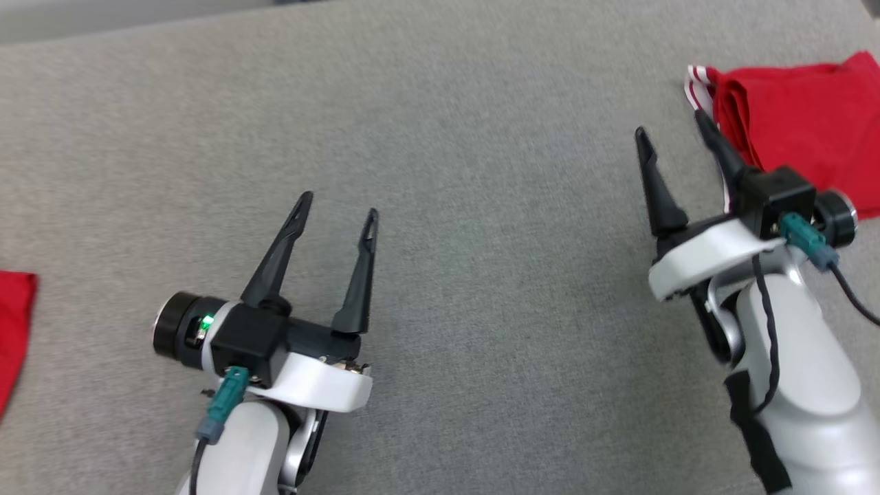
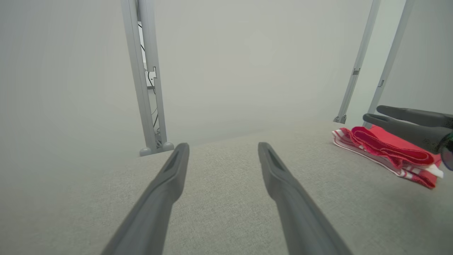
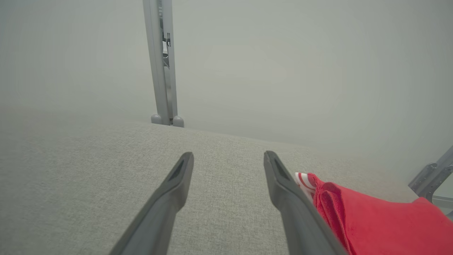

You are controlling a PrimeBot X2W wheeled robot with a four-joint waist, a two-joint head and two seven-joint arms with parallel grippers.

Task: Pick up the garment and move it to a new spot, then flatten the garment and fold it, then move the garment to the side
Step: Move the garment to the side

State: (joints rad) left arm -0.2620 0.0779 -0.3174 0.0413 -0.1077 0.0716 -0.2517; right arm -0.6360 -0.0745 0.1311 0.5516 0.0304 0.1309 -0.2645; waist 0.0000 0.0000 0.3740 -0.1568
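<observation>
While both arms hang over the grey surface point(image 1: 481, 206), the garment point(image 1: 804, 110) lies at the far right of the head view. It is folded into a flat red pile with a white-and-red striped edge at its left end. It rests on the surface, and the frame cuts off its right part.

The right gripper point(image 1: 670, 124) is just beside this striped edge. Its two fingers are spread wide and nothing is between them. In the head view, the finger on the garment's side crosses over the garment's corner. In the right wrist view, the same finger stands in front of the striped edge, very near to it. I cannot tell if it touches the fabric. The other finger is over bare surface.

The left gripper point(image 1: 339, 205) is well apart from the garment, in the lower left part of the head view. Its fingers are also spread, with bare surface between them, and it holds nothing. A small green light point(image 1: 206, 321) shines on its black body.

In the left wrist view the garment shows at the right, its layers seen from the side, and the right gripper's fingers are above it.

A second red cloth point(image 1: 14, 323) lies at the left edge of the head view, cut by the frame and well apart from both grippers. Beyond the surface stand a grey metal post point(image 2: 147, 88) and a pale wall point(image 2: 247, 53).
</observation>
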